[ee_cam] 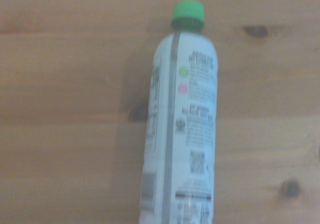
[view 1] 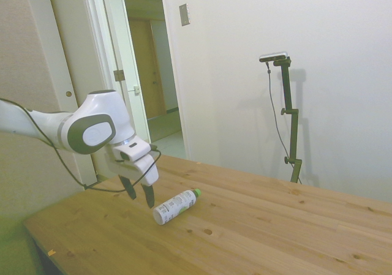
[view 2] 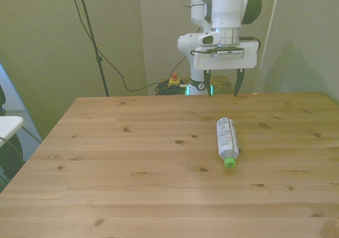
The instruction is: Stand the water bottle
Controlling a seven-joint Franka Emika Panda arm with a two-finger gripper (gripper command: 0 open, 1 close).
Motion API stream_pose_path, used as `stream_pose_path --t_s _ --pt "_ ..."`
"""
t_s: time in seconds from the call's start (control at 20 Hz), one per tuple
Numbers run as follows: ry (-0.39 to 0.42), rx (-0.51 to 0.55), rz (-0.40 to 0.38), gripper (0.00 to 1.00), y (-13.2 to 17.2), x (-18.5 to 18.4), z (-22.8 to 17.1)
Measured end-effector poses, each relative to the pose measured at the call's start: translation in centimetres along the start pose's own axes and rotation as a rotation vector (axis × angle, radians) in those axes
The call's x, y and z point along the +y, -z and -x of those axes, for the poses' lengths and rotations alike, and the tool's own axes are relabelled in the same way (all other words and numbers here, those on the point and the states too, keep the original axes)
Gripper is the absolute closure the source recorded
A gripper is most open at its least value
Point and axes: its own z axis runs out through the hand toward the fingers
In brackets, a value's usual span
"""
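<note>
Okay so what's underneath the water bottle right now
Only the wooden table. The water bottle lies on its side, flat on the bare planks, green cap toward the front camera. The strip of wood right under it is covered. The gripper hangs open above, apart from it.

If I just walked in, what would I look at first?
Probably the water bottle with its bright green cap, lying on its side on the wooden table, toward the front view's right. Next, the big white robot arm hanging above the table, its gripper open and pointing down, just behind the bottle's bottom end and not touching it.
</note>
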Motion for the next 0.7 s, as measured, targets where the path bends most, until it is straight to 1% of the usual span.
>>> stream_pose_path --t_s 0.3,0.55,0.7 --pt "-0.032 0.019 0.001 0.0 -2.0 -5.2 -5.0" --pt "-0.072 0.037 0.024 0.0 -5.6 -9.2 -7.9" --pt "-0.088 0.039 0.038 0.0 -8.1 -11.0 -9.5"
